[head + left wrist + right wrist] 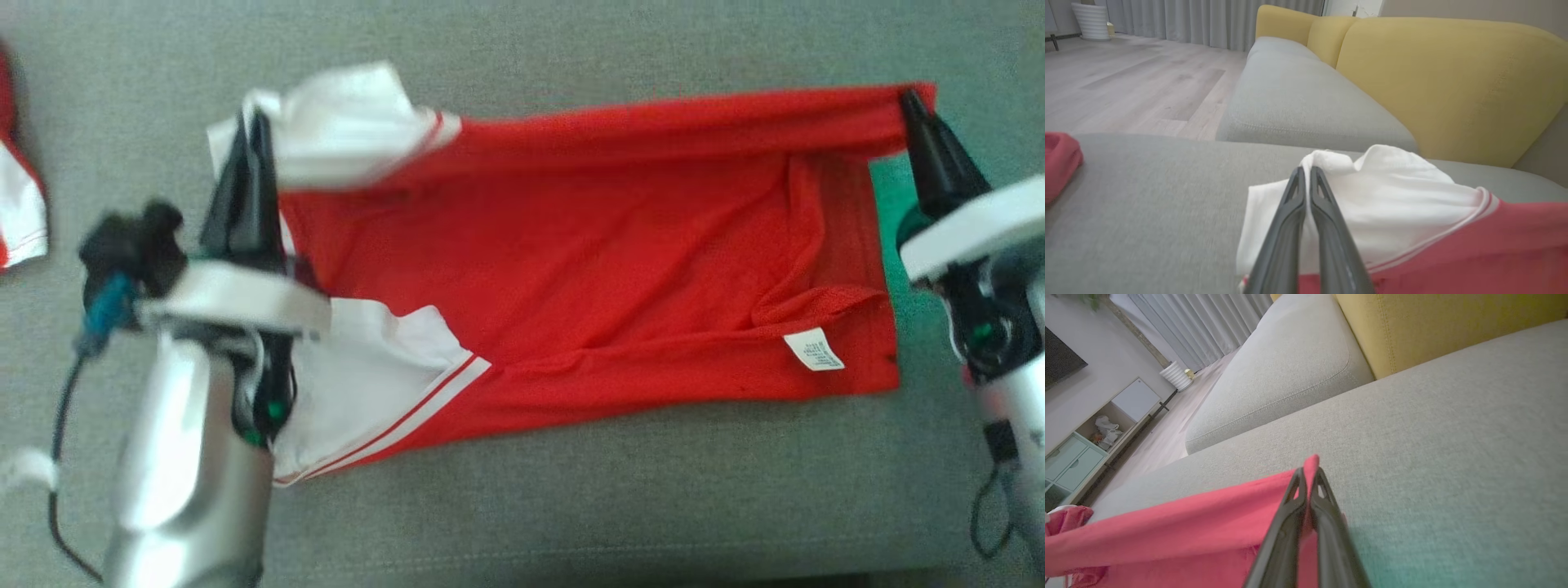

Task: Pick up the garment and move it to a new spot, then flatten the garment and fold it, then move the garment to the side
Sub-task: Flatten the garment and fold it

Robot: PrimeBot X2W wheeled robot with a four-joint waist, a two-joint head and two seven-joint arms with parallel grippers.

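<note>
Red garment [588,269] lies on the grey sofa cushion [571,506], stretched between the two grippers. The left gripper [251,116] is pinched closed on its white sleeve [351,122], and the right gripper [910,98] is clamped on the far red corner.

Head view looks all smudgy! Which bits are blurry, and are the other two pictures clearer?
Head view: soft all over, the left gripper and white sleeve smeared most. Left wrist view: the near grey cushion is blurred, the yellow backrest clearer. Right wrist view: sharpest, cushion weave shows, with a greenish tint at the lower right.
</note>
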